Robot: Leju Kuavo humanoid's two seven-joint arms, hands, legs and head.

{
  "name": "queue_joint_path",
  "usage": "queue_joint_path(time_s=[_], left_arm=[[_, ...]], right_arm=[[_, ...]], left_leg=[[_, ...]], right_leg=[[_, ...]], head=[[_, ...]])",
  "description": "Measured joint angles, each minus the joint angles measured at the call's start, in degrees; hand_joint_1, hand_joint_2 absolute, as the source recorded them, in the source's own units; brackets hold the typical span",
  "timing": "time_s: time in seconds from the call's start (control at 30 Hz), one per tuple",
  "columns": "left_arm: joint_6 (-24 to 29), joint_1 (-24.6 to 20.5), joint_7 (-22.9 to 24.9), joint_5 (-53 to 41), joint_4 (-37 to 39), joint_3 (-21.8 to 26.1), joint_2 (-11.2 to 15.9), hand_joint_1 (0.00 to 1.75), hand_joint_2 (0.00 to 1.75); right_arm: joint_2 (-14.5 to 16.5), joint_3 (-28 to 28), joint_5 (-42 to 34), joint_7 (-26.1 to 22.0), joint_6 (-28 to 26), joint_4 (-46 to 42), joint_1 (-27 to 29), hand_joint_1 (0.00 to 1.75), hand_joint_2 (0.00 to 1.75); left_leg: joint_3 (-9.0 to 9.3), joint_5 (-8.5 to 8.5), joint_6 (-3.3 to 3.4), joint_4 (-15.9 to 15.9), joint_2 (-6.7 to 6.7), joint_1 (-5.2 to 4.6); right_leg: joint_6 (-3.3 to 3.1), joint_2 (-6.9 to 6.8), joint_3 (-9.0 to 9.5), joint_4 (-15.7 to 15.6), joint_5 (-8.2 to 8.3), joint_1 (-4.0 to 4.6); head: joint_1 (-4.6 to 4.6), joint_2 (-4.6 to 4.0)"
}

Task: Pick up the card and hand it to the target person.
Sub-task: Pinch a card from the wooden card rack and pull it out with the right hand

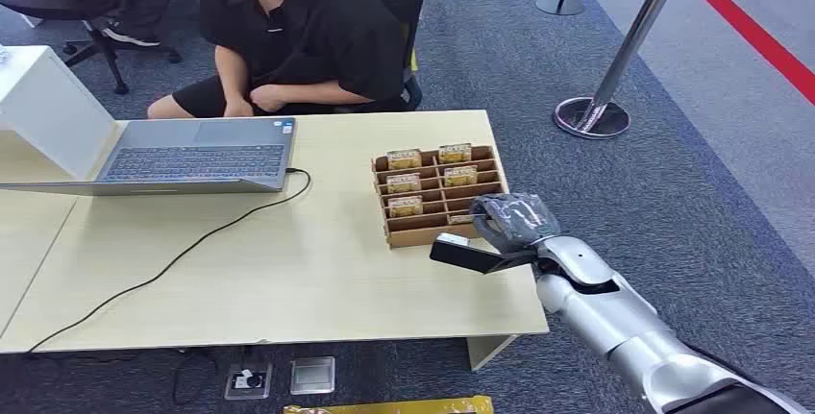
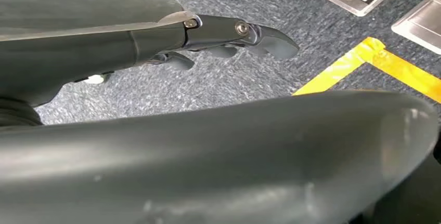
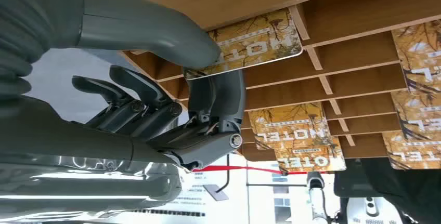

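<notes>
Card (image 3: 249, 44): I am pinching a yellow-patterned card printed MOTEL between my thumb and a dark finger; it is sitting at the near right corner of the wooden rack, one edge in a slot.
Right hand (image 1: 509, 222): I am holding it over the rack's near right corner, at the table's right edge; thumb (image 3: 156, 31) pressing on the card's face, a finger behind it, my other fingers curling loosely apart from the card.
Right arm (image 1: 615, 318): I am reaching in silver from the lower right, above the table corner.
Rack (image 1: 423, 231): a slotted wooden holder is standing on the right half of the table, in two columns of compartments.
Other cards (image 1: 404, 158): more of the same kind are standing upright in the rack's slots, in both columns.
Table (image 1: 288, 280): a pale wood top is carrying the rack and a laptop.
Laptop (image 1: 197, 155): it is lying open at the far left, a black cable (image 1: 173, 260) trailing from it across the top.
Person (image 1: 308, 30): someone in black is sitting behind the table's far edge, arms folded.
Left hand (image 2: 234, 34): I am hanging it above blue-grey carpet, fingers apart and holding nothing.
Floor (image 2: 374, 57): yellow tape is crossing the carpet near metal floor boxes.
</notes>
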Motion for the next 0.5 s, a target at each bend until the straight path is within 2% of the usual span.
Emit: queue_joint_path(time_s=[0.33, 0.5], left_arm=[[0.4, -0.1, 1.6, 0.0, 0.0, 1.1, -0.2, 0.00, 0.00], [0.8, 0.0, 2.4, -0.2, 0.0, 1.6, -0.2, 0.00, 0.00]], right_arm=[[1.1, -1.6, -7.0, -3.9, -0.4, -1.9, 0.0, 1.75, 1.75], [2.3, -3.1, -11.7, -7.2, -3.5, -3.9, 0.0, 1.75, 1.75]], left_leg=[[-0.03, 0.00, 0.00, 0.0, 0.00, 0.00], [-0.04, 0.00, 0.00, 0.0, 0.00, 0.00]], right_leg=[[0.00, 0.00, -0.02, 0.0, 0.00, 0.00], [0.00, 0.00, -0.03, 0.0, 0.00, 0.00]], head=[[0.01, 0.01], [-0.01, 0.00]])
